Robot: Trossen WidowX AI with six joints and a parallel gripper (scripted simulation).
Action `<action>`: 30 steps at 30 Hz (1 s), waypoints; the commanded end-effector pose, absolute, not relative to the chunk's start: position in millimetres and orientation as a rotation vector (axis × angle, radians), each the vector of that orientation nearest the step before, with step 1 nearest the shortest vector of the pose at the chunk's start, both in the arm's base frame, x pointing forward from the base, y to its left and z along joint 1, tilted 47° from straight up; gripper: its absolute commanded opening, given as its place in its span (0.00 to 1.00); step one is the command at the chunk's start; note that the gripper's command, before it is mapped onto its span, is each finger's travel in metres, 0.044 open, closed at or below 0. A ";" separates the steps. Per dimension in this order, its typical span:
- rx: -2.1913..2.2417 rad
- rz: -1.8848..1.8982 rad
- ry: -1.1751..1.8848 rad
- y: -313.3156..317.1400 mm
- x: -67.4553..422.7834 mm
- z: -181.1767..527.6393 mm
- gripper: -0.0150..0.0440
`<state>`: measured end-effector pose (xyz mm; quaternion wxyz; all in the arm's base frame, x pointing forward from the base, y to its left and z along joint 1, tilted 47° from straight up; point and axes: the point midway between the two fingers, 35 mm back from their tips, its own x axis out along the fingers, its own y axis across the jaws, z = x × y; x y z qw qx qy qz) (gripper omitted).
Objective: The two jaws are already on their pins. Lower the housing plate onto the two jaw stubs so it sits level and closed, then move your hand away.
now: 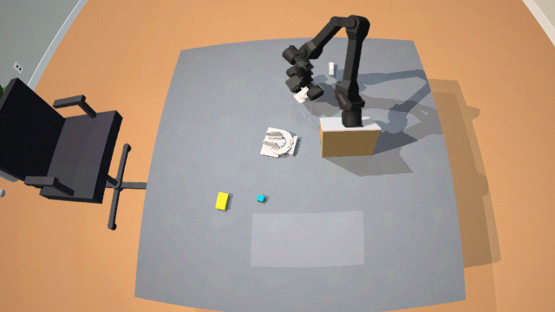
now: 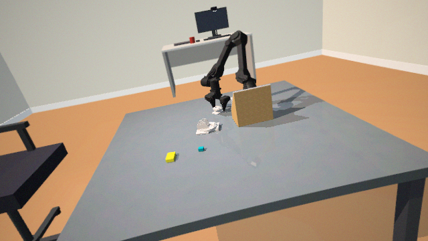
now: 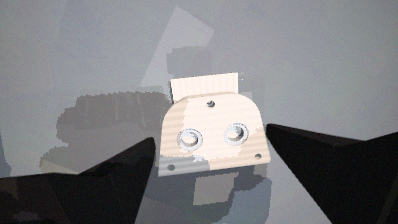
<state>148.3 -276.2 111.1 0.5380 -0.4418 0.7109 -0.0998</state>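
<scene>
The housing plate is a whitish part with a rounded end, two large ringed holes and small screw holes. It sits low at the table's back, away from the base. My gripper is open, with one fingertip on each side of the plate. In the wrist view small gaps show beside the plate. The white base assembly stands mid-table, with ridged upright pieces and a round part on it. The jaw stubs and pins are too small to tell apart.
A wooden box stands under the arm's mount, right of the base assembly. A small white block lies behind the arm. A yellow block and a teal cube lie in front of the assembly.
</scene>
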 end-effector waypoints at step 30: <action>-1.049 -0.237 1.693 -277.4 147.6 109.3 0.90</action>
